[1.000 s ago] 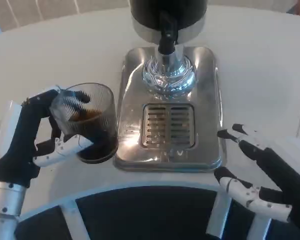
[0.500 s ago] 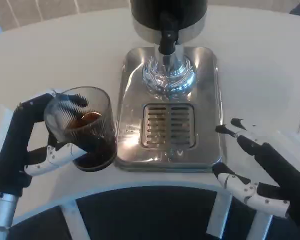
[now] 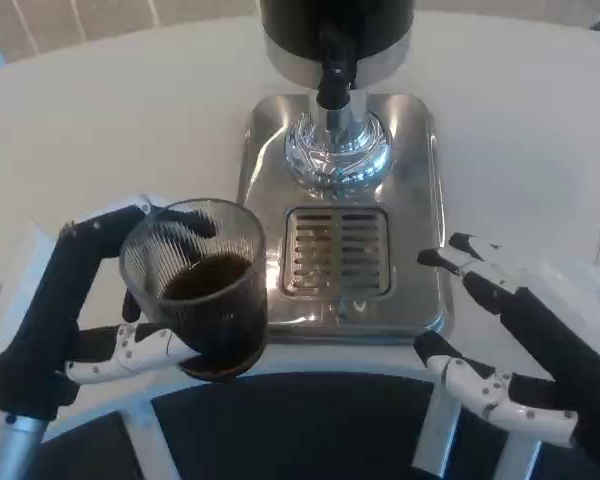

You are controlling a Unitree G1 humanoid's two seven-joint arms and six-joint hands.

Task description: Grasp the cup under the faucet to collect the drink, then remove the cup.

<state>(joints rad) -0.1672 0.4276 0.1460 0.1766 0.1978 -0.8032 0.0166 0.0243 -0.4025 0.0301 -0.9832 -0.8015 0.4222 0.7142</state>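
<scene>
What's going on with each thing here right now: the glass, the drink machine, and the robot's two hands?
Cup: held off the tray's left front corner, partly filled with dark drink.
Faucet: nothing under it, no stream visible.
Drip tray: bare, grate uncovered.
Left hand: grips the cup, fingers wrapped round it.
Right hand: holds nothing, fingers apart, beside the tray.

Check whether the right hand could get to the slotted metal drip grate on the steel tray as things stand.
Probably yes: the right hand hovers open beside the steel tray, and the slotted metal drip grate lies uncovered; the ribbed glass cup sits in the left hand, off to the side.
</scene>
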